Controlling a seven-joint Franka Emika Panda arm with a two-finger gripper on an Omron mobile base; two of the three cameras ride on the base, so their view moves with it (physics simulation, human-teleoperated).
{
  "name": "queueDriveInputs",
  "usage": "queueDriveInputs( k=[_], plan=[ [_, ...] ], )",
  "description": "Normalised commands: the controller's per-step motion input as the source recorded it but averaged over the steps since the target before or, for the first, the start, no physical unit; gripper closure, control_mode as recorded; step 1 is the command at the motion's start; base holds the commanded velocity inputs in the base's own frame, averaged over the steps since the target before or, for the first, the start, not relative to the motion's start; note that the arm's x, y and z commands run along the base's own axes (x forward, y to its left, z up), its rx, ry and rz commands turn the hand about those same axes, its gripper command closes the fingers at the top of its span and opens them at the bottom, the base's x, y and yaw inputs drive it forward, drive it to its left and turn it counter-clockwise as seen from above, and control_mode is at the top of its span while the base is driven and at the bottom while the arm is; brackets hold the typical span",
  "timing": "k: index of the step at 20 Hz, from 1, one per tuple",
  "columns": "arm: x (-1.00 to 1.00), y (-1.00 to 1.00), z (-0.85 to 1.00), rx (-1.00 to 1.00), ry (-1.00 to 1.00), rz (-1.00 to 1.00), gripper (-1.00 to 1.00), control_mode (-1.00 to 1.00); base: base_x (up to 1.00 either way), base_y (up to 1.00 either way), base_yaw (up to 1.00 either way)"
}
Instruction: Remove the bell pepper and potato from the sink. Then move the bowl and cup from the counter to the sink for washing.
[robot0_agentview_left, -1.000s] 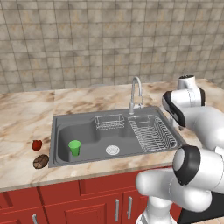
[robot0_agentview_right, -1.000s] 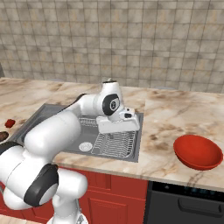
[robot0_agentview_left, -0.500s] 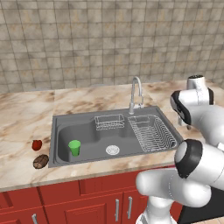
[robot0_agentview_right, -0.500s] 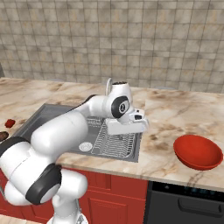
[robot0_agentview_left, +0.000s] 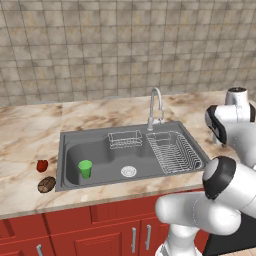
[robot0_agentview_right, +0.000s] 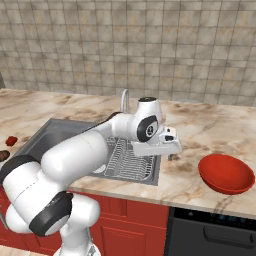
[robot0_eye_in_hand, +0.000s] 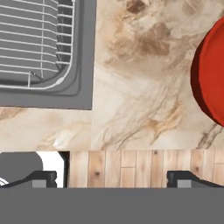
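1. We see our gripper (robot0_agentview_right: 170, 156) hanging over the marble counter (robot0_agentview_right: 210, 125), just past the right edge of the sink (robot0_agentview_left: 70, 150). Its jaws are spread wide with nothing between them; in the hand view the two dark fingertips (robot0_eye_in_hand: 41, 177) stand far apart at the bottom.
2. The bowl (robot0_agentview_right: 226, 173) sits on the counter to the right of our gripper, near the front edge and apart from the fingers. In the hand view its red rim enters from the right side.
3. The cup (robot0_agentview_left: 85, 168) stands upright in the left part of the basin, near the round drain (robot0_agentview_left: 128, 171).
4. The bell pepper (robot0_agentview_left: 42, 165) and the potato (robot0_agentview_left: 46, 184) both lie on the counter just left of the sink, the potato nearer the front edge, the two close together but not touching.
5. Around the work area we note the wire dish rack (robot0_agentview_left: 175, 150) filling the right part of the sink, a smaller wire basket (robot0_agentview_left: 124, 139) at the back of the basin, and the chrome faucet (robot0_agentview_left: 155, 107) rising behind them.
6. Between our gripper and the bowl there is bare marble; we see nothing lying on that stretch.
7. Between the bowl and the basin lies bare marble, and our own arm (robot0_agentview_right: 95, 150) stretches across the sink from the left.
8. Below the counter run red cabinet fronts (robot0_agentview_left: 100, 230), and a tiled wall (robot0_agentview_left: 125, 45) rises behind.
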Motion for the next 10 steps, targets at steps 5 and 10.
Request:
queueDriveInputs(
  k=[5,10],
  plan=[
    [0.03,-0.31,-0.09,0.0,-0.02,0.0,-1.0,-1.0,0.0,0.0,0.0],
    [0.11,-0.28,-0.11,0.0,-0.03,0.0,-1.0,-1.0,0.0,0.0,0.0]
  ],
)
